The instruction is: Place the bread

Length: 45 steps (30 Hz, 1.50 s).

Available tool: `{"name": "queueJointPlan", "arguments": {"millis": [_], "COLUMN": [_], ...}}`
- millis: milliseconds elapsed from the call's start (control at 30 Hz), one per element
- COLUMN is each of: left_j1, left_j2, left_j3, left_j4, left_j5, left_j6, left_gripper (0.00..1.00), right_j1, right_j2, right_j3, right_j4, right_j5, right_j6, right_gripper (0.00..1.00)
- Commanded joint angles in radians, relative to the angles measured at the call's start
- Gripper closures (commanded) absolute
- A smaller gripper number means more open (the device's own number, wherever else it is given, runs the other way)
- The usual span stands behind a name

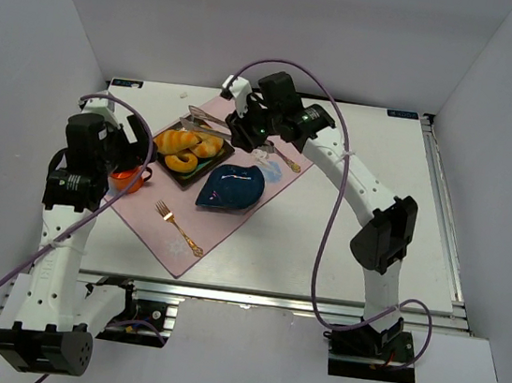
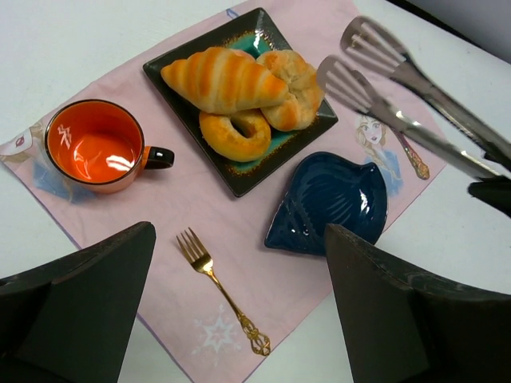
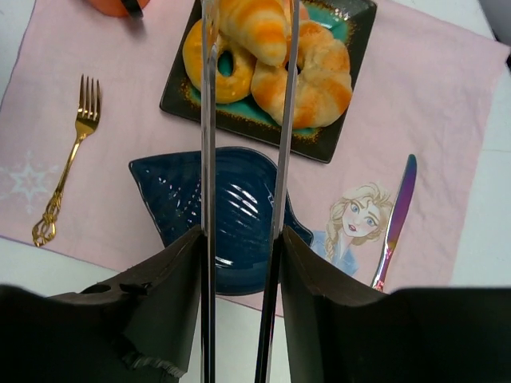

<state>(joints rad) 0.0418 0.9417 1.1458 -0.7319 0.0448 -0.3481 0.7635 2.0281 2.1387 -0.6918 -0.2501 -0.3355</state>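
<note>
Right wrist view: the right gripper (image 3: pixel 239 243) pinches a pair of tongs (image 3: pixel 207 159), pressed against both arms. The bread (image 3: pixel 254 25) lies on the square plate (image 3: pixel 323 149), against a ring-shaped roll (image 3: pixel 219 68) and a bun (image 3: pixel 319 80). The left gripper (image 2: pixel 239 235) hangs spread wide.

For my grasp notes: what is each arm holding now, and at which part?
Right gripper: metal tongs, its fingers squeezing the two arms, behind the slotted tips. Left gripper: nothing, open.

Polished metal tongs (image 2: pixel 415 132); glossy glazed dish (image 2: pixel 331 203); matt cloth placemat (image 2: pixel 184 195) — gold metal fork (image 2: pixel 215 279); bread (image 2: pixel 223 78) crust glossy.
</note>
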Motion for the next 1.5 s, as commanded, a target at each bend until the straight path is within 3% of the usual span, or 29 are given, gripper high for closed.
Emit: {"name": "queueJointPlan", "arguments": {"millis": [0,400,1467], "left_j1": [-0.003,-0.002,-0.003], "left_j2": [-0.035,-0.061,-0.066], "left_j3": [0.011,0.019,0.014], "left_j4": [0.043,0.062,0.045], "left_j5": [0.001,-0.026,-0.083], "left_j6": [0.005,-0.005,0.011], "left_gripper": [0.02,0.02,0.02], "right_j1": [-0.029,-0.076,-0.081], "right_j2": [0.032,0.101,0.300], "right_j3": [0.041,0.064,0.148], "right_j4": [-0.011,0.055,0.132], "right_j5": [-0.098,-0.156,-0.178], "right_j6": [-0.076,-0.083,-0.108], "right_gripper": [0.53,0.42,0.35]}}
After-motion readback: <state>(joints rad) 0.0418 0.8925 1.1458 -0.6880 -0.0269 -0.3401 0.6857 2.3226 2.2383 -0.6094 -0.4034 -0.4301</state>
